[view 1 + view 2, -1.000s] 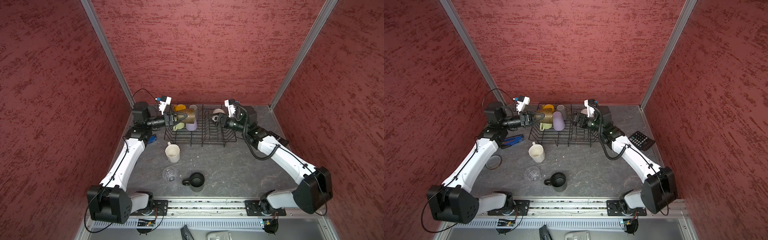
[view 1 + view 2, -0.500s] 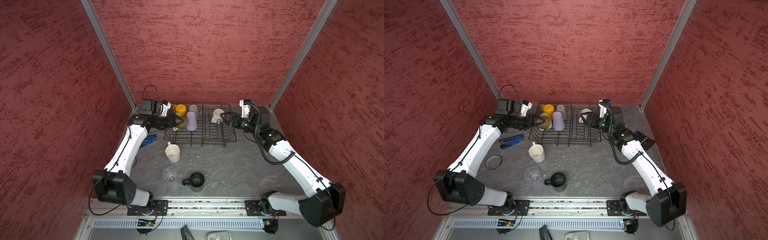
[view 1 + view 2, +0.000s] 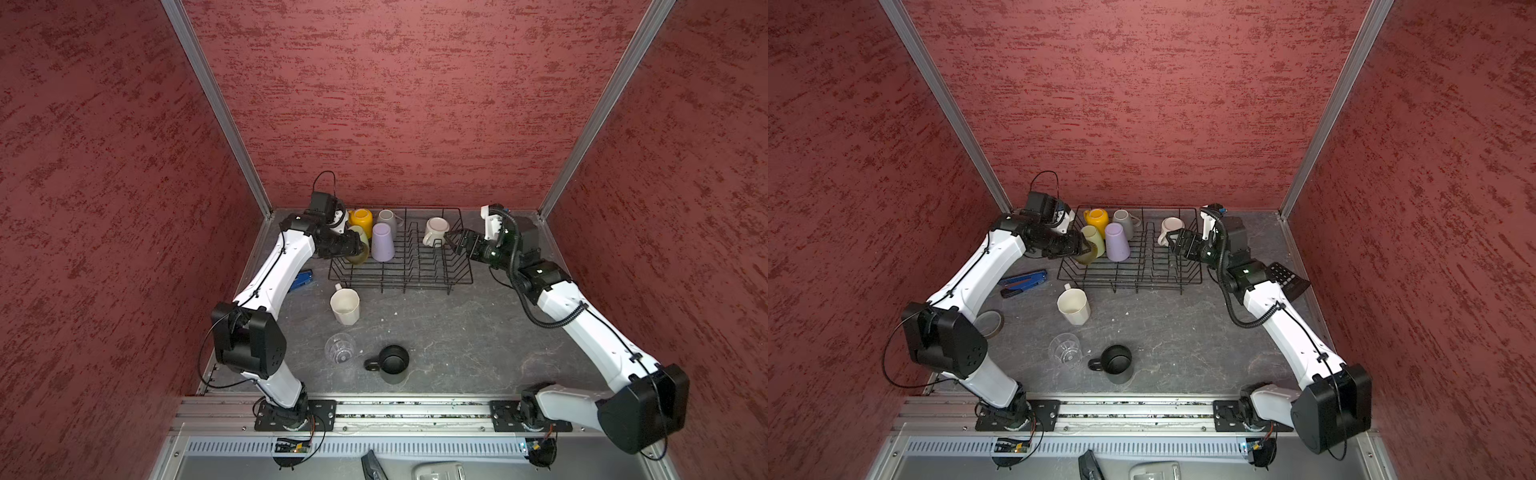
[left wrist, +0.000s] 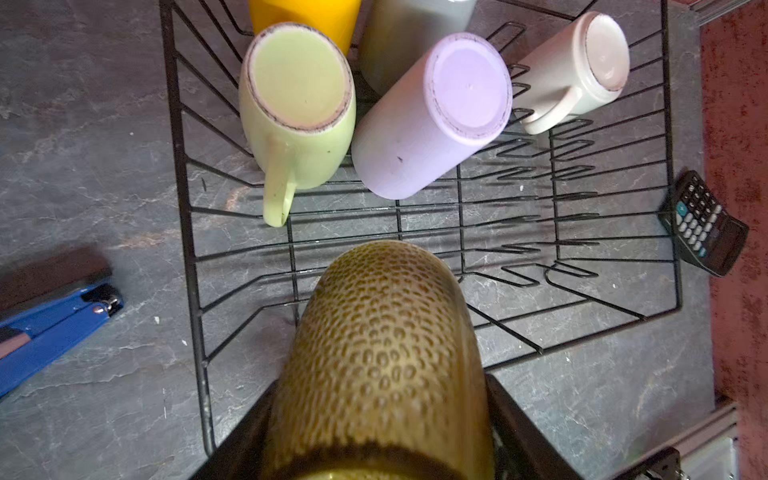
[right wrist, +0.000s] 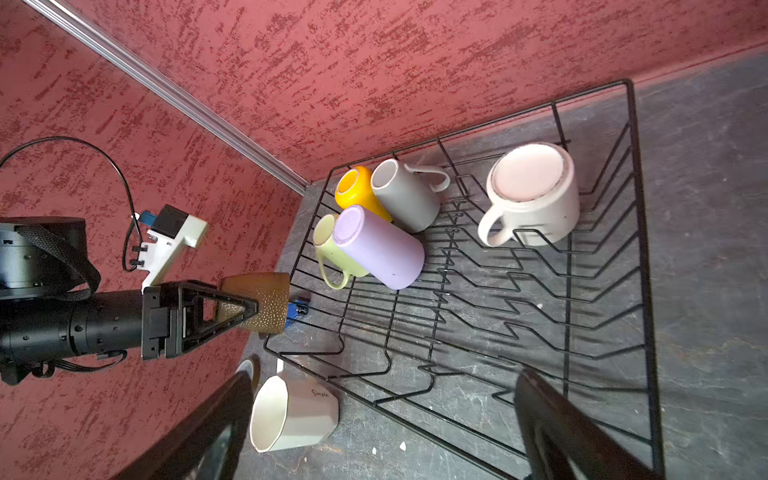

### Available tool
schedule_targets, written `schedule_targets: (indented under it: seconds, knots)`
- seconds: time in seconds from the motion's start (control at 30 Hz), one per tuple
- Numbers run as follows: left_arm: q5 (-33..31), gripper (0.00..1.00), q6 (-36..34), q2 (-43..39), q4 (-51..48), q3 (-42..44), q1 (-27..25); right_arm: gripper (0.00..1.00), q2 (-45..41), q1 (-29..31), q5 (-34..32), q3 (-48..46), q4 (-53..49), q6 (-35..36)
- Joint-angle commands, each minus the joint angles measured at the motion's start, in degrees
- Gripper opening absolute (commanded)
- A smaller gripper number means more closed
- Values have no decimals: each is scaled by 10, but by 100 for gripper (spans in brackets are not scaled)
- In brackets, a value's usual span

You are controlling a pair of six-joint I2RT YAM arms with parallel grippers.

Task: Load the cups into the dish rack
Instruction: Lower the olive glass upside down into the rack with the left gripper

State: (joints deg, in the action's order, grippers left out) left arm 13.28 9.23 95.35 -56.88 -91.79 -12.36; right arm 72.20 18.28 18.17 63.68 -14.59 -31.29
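**Dish rack** (image 3: 419, 266): black wire, stood at the back of the table in both top views.

**Contents of the rack**
- Yellow mug (image 3: 360, 217) and grey mug (image 3: 387, 217), side by side in the far left corner.
- Pale green mug (image 4: 297, 104) and lilac tumbler (image 4: 432, 116), just in front of those two, bottoms up and touching.
- White mug (image 5: 532, 195), bottom up, at the far right end, apart from the others.

**Left gripper** (image 5: 232, 309): jaws were clamped on the olive-brown glass (image 4: 382, 353). The glass lay on its side at the rack's left rim, near the front corner.

**Right gripper** (image 3: 453, 243): jaws were spread wide and held nothing. It sat at the rack's right end, close beside the white mug.

**Cups on the table**, in front of the rack
- White faceted mug (image 3: 345, 305), upright, just in front of the rack.
- Clear glass (image 3: 340, 348) and black mug (image 3: 392, 363), nearer the front, near each other.

**Other items**
- Blue stapler (image 3: 1023, 280), left of the rack.
- Tape roll (image 3: 990, 322), partly hidden behind the left arm.
- Black calculator (image 3: 1285, 278), right of the rack.
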Motion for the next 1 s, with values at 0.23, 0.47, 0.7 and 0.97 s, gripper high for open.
schedule_targets:
  seconds: [0.23,0.47,0.7,0.97]
  knots:
    - [-61,0,-12,78,-19,-55,-23,99,-17,-14,-10,-17,-2,18]
    - [-101,0,-16,128,-40,-82,-39,99,-15,-20,-7,-25,1,20]
    - [-168,0,-16,179,-53,-102,-56,99,-11,-25,-4,-33,4,22]
    - [-193,0,-5,227,-53,-113,-60,99,-9,-28,-2,-39,5,24]
